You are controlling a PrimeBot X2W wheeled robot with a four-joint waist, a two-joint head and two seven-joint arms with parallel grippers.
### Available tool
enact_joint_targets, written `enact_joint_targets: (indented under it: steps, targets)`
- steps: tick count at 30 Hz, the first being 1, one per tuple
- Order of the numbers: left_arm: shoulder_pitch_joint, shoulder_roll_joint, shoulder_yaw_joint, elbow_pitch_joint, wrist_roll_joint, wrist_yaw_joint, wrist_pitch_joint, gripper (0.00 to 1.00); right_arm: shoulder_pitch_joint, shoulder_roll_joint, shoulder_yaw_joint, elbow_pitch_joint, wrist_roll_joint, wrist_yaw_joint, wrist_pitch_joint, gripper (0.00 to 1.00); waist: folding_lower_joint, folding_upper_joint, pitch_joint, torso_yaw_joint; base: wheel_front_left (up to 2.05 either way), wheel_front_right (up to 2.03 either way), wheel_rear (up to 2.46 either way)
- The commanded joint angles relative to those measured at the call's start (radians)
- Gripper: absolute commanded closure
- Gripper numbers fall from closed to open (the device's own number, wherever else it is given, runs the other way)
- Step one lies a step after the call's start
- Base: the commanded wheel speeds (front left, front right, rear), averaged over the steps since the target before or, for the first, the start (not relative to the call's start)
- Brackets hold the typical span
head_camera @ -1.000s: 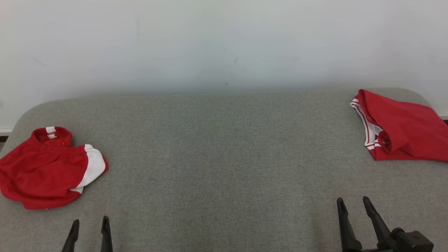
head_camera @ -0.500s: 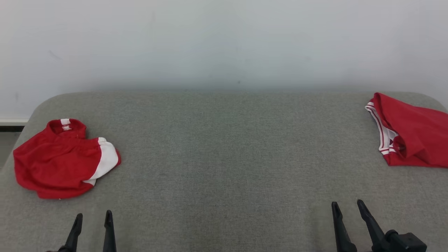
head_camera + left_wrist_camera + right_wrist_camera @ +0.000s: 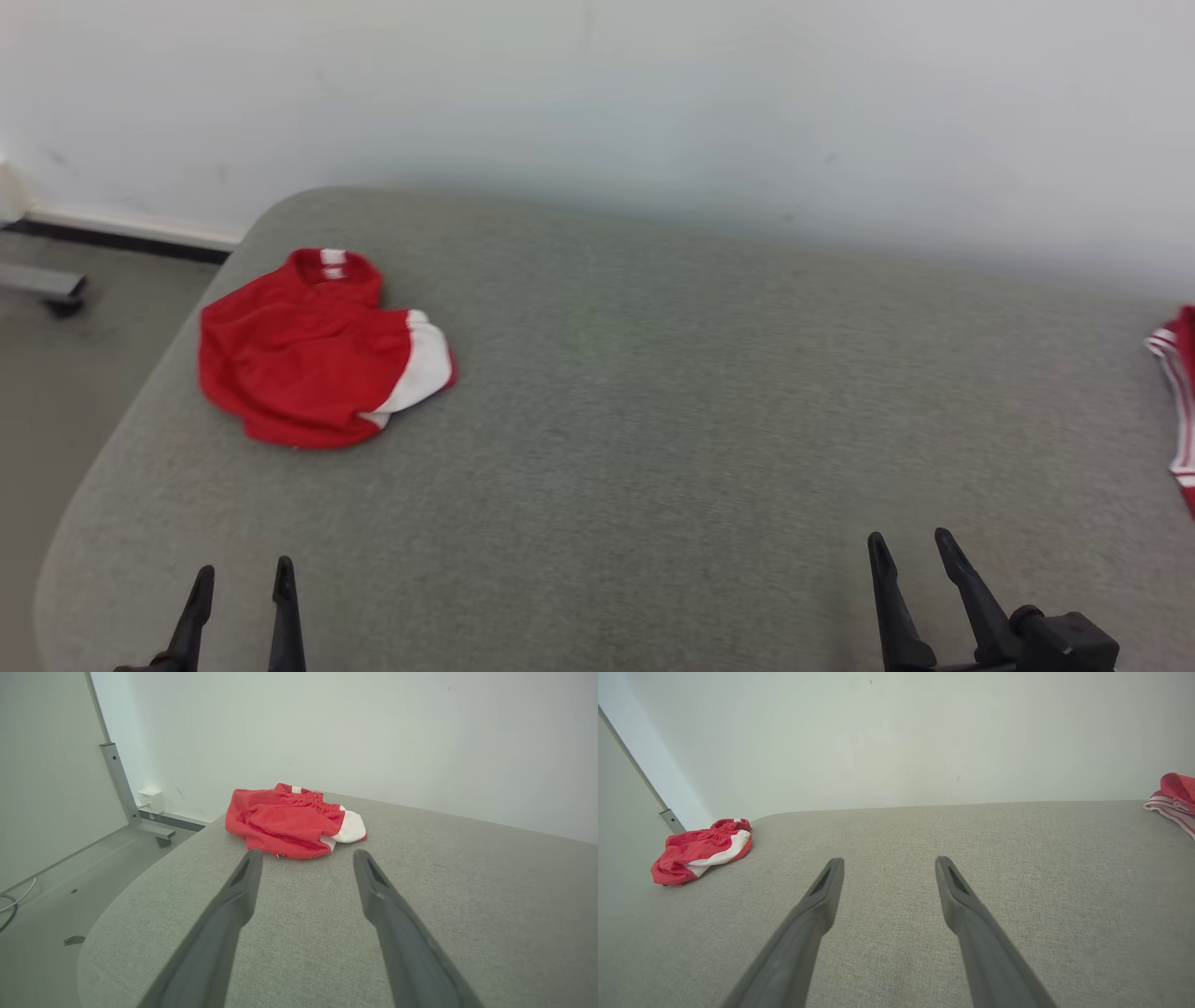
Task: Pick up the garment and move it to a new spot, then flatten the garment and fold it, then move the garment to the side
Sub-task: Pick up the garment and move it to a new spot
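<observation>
Red shorts (image 3: pixel 317 359) with a white panel lie crumpled near the far left corner of the grey desk (image 3: pixel 653 420), touched by nothing. My left fingers (image 3: pixel 285 616) stand spread and empty over the near left edge, pointing toward the shorts; in the left wrist view the heap sits just beyond their tips. My right fingers (image 3: pixel 892 597), likewise spread and holding nothing, hover over the near edge toward the right. A second garment (image 3: pixel 1178 392), red with white stripes, lies at the right edge, cut off by the frame. A pale wall (image 3: pixel 653 112) rises behind the far edge.
</observation>
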Motion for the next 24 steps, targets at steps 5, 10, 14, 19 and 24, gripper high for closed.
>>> enact_joint_targets:
  steps: [5,10,14,19,24]
  targets:
    - [-0.003,0.0,0.02,0.006,-0.01,0.007,0.0,0.0,-0.03,-0.006,0.015,0.012,-0.006,-0.003,-0.002,0.0,0.0,0.0,0.033,0.172,0.0,0.0,0.0]
    - [-0.001,0.0,0.032,0.001,-0.014,0.009,0.0,0.0,-0.04,-0.01,0.024,0.021,-0.006,-0.003,-0.003,0.0,0.0,0.0,0.038,0.23,0.0,0.0,0.0]
    - [-0.003,0.0,0.043,0.001,-0.019,0.009,0.0,0.0,-0.049,-0.011,0.032,0.025,-0.008,-0.003,-0.004,0.0,0.0,0.0,0.043,0.262,0.0,0.0,0.0]
    - [0.012,0.0,0.058,-0.013,-0.034,0.018,0.0,0.0,-0.069,-0.016,0.05,0.036,-0.006,-0.003,-0.001,0.0,0.0,0.0,0.05,0.266,0.0,0.0,0.0]
    - [0.014,0.0,0.058,-0.014,-0.045,0.027,0.0,0.0,-0.075,-0.022,0.056,0.046,0.002,-0.003,-0.003,0.0,0.0,0.0,0.047,0.264,0.0,0.0,0.0]
